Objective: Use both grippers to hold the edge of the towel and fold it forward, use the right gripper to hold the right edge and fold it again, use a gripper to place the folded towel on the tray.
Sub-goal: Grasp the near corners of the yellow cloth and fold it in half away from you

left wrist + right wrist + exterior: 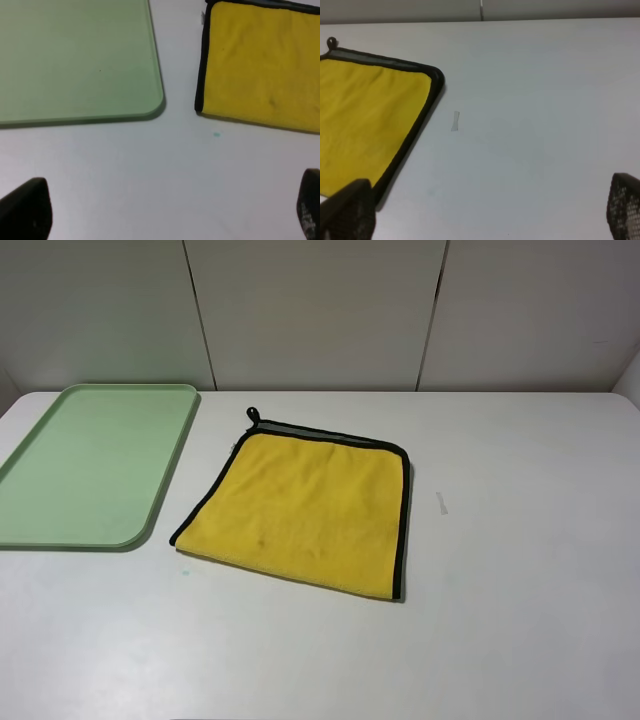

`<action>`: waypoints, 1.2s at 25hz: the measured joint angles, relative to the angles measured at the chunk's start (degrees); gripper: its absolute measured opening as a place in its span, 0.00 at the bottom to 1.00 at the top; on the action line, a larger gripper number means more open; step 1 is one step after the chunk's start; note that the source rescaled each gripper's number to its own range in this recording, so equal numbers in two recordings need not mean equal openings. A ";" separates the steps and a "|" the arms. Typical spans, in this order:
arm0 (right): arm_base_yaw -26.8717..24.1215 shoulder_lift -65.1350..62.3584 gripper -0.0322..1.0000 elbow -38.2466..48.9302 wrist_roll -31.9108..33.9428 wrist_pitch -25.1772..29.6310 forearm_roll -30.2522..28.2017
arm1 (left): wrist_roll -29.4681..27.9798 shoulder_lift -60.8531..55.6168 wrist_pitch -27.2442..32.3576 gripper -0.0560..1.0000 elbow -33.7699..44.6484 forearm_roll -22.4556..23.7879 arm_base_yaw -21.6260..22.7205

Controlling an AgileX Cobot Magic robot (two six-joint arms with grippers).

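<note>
Left gripper (167,207) and right gripper (486,207) gape wide; towel (300,505) skewed, loop corner (253,414) rearmost.

towel (305,510): yellow, black trim, flat on desk (520,600), loop at far corner
tray (95,465): mint green, left of towel, apart

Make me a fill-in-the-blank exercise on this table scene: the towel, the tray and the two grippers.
1. The towel lies flat with its ____ side facing up.
2. In the exterior high view, the tray lies to the ____ of the towel and does not touch it.
3. The left gripper and the right gripper both stand ____, with nothing between their fingers.

Missing words: yellow; left; open.
</note>
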 joint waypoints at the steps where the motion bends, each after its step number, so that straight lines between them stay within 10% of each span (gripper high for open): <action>1: 0.00 0.00 1.00 0.00 0.00 0.00 0.00 | 0.00 0.00 0.00 0.98 0.00 0.00 0.00; 30: 0.00 0.00 1.00 0.00 0.00 0.00 0.00 | 0.00 0.00 0.00 0.98 0.00 0.00 0.00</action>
